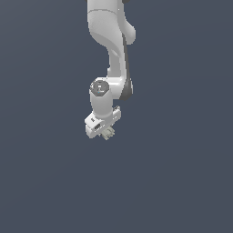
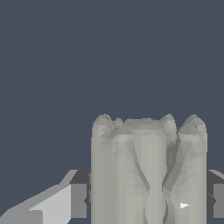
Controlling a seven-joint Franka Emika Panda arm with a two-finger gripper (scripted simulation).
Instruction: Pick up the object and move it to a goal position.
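Observation:
The white Panda arm hangs down from the top of the exterior view, and its gripper (image 1: 108,133) points downward near the middle of the picture. A tiny pale grey-beige ridged object (image 1: 108,132) sits between the fingers, just under the white hand. In the wrist view the object (image 2: 146,170) fills the space between the two fingers (image 2: 78,200), its grooved columns standing upright, with both finger pads pressed against its sides. The gripper (image 2: 148,201) is shut on it. No goal marker shows in either view.
A flat, plain dark blue-grey surface (image 1: 182,182) surrounds the arm on all sides, with no other objects or edges in view.

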